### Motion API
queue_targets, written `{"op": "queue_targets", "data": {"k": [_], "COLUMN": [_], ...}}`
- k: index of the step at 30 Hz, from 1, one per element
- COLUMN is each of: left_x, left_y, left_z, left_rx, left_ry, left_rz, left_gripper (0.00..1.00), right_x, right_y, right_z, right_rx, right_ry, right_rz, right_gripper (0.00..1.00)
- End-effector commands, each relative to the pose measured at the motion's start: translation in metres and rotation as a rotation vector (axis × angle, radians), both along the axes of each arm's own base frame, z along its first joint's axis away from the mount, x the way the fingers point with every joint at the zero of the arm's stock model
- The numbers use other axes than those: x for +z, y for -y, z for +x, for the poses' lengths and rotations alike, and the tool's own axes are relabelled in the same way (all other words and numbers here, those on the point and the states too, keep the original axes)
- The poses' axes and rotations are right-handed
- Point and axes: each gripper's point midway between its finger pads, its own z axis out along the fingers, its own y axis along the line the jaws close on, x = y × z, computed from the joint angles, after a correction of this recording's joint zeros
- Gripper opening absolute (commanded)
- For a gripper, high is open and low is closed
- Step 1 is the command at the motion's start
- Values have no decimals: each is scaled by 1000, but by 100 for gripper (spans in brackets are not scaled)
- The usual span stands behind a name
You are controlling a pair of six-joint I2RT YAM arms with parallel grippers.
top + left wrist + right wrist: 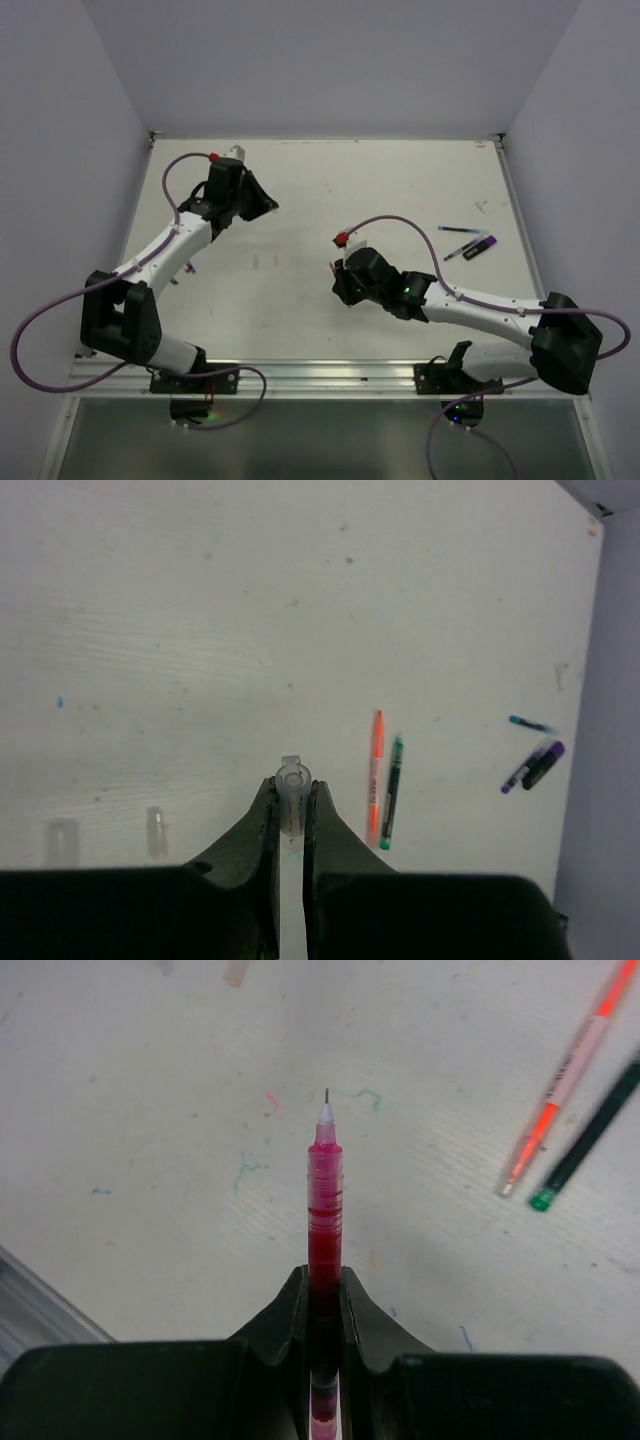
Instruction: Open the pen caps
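Observation:
My left gripper [292, 792] is shut on a whitish, see-through pen cap [291, 780], held above the table with its open end facing the camera. Two more clear pen caps [156, 830] [62, 840] lie on the table to the left. My right gripper [325, 1278] is shut on a red pen [324, 1185] whose bare tip points away over the table; it has no cap on it. From above, the left gripper [262, 203] hangs at the back left. The right gripper [340, 283] is near the table's middle.
An orange pen [375, 775] and a green pen [391, 790] lie side by side near the middle. A purple marker [482, 245], a thin purple-tipped pen [462, 251] and a blue pen [463, 229] lie at the right by the wall. Ink scribbles mark the table [150, 1110].

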Motion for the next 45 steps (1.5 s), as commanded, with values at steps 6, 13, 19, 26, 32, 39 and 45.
{"op": "queue_targets", "data": {"k": [6, 13, 19, 26, 32, 39, 45], "left_x": [-65, -115, -137, -158, -163, -162, -163], "left_y": [-88, -108, -103, -98, -94, -92, -97], "left_z": [-50, -75, -72, -68, -66, -67, -72], "left_rx": [99, 124, 77, 42, 35, 38, 63], "left_ry": [-158, -270, -300, -330, -332, -331, -334], "left_rz": [479, 568, 577, 584, 566, 547, 558], "left_gripper": [0, 0, 0, 0, 7, 26, 34], "right_x": [7, -11, -35, -59, -70, -80, -76], "right_y": [75, 101, 108, 111, 111, 103, 102], "right_z": [77, 121, 137, 141, 144, 143, 145], "right_rx": [-364, -448, -468, -461, -458, -432, -433], "right_ry": [27, 19, -41, -89, -110, -146, -141], "right_rz": [-106, -154, -147, -143, -134, -104, -93], "right_gripper": [0, 0, 0, 6, 17, 25, 31]}}
